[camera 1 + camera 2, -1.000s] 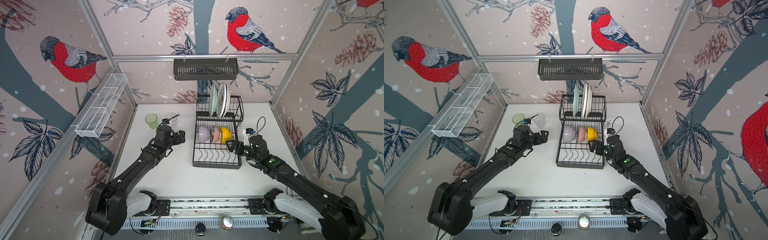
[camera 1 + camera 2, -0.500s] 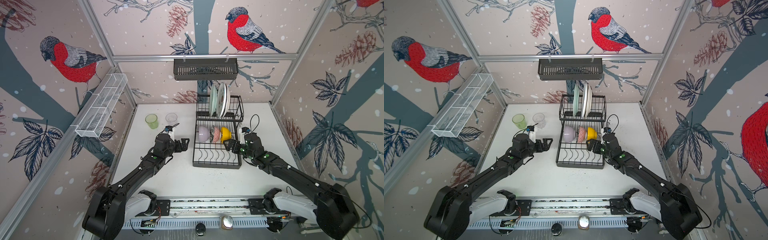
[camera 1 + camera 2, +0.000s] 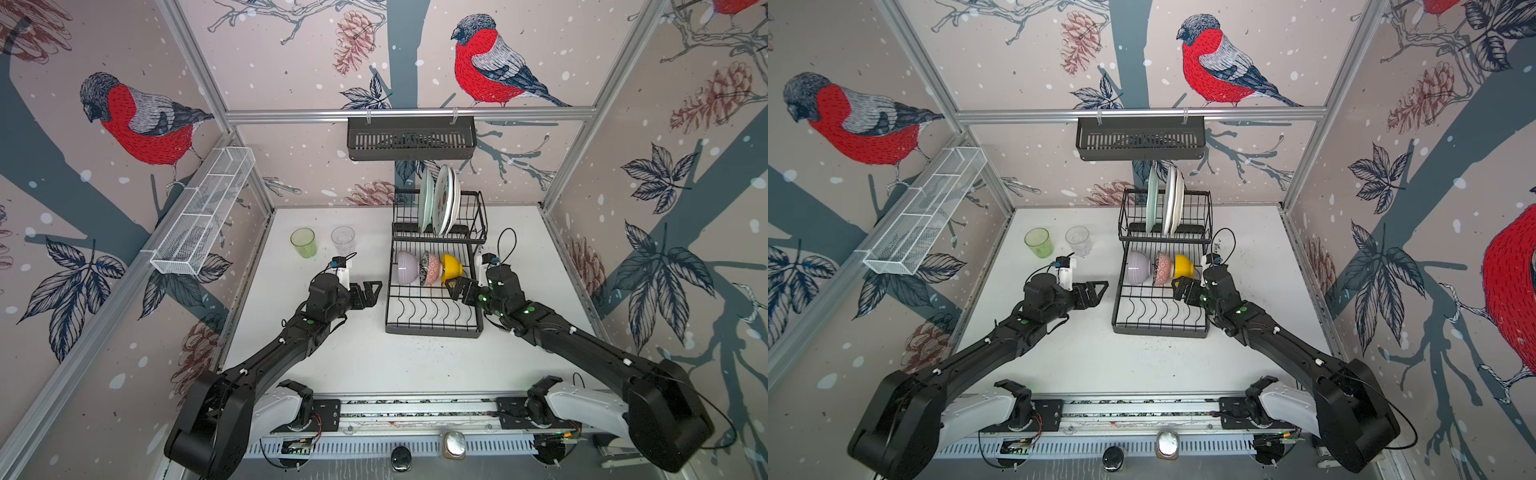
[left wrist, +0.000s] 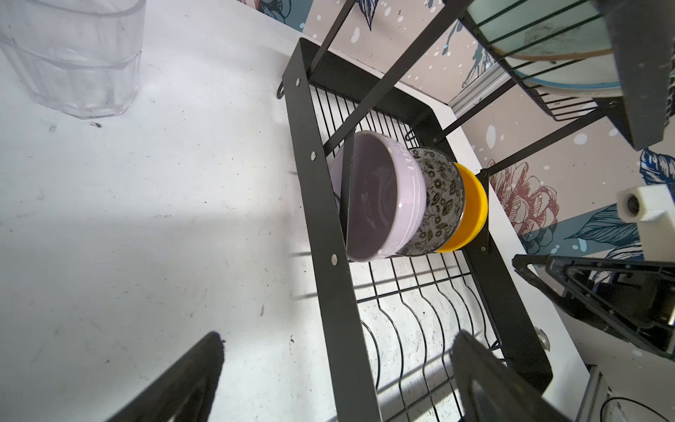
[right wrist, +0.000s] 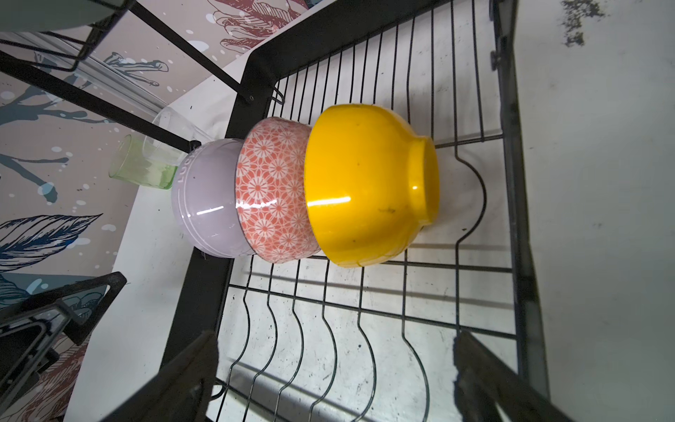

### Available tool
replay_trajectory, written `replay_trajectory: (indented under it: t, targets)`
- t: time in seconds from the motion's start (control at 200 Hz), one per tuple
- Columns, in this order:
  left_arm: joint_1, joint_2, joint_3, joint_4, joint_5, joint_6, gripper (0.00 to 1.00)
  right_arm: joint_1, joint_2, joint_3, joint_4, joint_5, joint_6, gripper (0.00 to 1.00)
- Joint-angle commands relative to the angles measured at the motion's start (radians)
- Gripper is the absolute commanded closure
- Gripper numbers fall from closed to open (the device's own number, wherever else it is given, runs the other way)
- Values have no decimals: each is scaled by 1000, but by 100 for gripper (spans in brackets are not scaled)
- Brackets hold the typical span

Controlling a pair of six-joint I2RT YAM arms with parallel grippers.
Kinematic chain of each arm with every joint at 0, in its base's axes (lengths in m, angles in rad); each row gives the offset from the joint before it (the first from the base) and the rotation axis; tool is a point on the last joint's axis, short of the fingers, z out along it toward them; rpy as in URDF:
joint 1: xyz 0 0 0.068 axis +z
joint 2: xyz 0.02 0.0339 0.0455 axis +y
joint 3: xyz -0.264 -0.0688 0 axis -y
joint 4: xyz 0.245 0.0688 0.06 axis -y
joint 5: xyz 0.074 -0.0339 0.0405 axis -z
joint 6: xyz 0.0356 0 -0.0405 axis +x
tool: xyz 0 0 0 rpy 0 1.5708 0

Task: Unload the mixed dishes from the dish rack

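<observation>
Dish rack (image 3: 434, 330) stands mid-table. To its left, the green glass (image 3: 303, 243) and clear glass (image 3: 343, 240) stand on the open white table (image 3: 374, 365). The left gripper (image 3: 373, 291), spread wide and empty, hovers just beside the rack's left edge. Inside lean the lilac bowl (image 3: 406, 268), pink-patterned bowl (image 3: 432, 269) and yellow bowl (image 3: 452, 266). The right gripper (image 3: 454, 289), spread wide and empty, is close by the yellow bowl.

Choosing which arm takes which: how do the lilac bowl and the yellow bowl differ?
The lilac bowl ends the row toward the left gripper; the yellow bowl ends it nearest the right gripper. The lilac bowl's open mouth faces outward; the yellow bowl shows its foot. Both lie sideways on the dish rack's lower tier.
</observation>
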Motion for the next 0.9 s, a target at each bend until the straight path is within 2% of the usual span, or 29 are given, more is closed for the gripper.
replay_trajectory:
  t: [0.0, 0.45, 0.895]
  targets:
    - [-2, -22, -9, 56, -1, -2, 3, 2, 5, -2, 36, 22, -3, 1]
    - [-3, -40, -20, 62, -4, -9, 3, 1, 62, 15, 62, 103, -14, 0]
    - [-8, -17, -16, 65, 11, -20, 3, 4, 165, 51, 98, 90, -23, 0]
